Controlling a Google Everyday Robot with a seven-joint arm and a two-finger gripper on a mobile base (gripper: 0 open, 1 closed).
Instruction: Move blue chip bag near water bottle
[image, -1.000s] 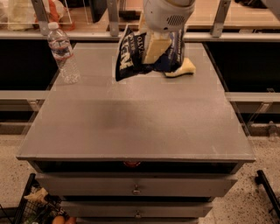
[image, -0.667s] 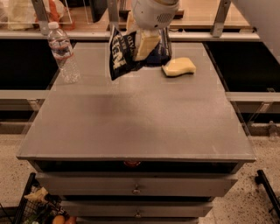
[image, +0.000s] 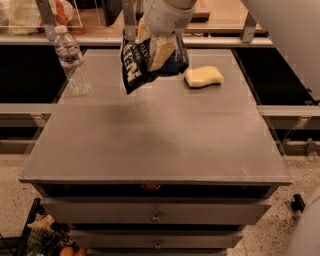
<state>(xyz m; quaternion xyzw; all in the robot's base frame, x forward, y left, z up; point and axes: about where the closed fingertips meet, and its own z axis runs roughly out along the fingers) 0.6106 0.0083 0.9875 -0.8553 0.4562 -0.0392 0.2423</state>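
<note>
The blue chip bag (image: 137, 65) is dark navy with white lettering and hangs in the air above the far middle of the grey table (image: 155, 135). My gripper (image: 157, 50) comes down from the top of the view and is shut on the bag, with a pale finger (image: 161, 51) across its front. The water bottle (image: 72, 61) is clear with a white cap and stands upright at the table's far left. The bag is to the right of the bottle, about a hand's width apart.
A pale yellow sponge (image: 203, 76) lies on the far right of the table, right of the bag. Drawers (image: 155, 216) sit under the table's front edge. A shelf (image: 100, 30) runs behind the table. A basket (image: 45, 235) stands on the floor at lower left.
My gripper has carried the bag leftward, away from the sponge and toward the bottle. The sponge and the bottle have not moved.
</note>
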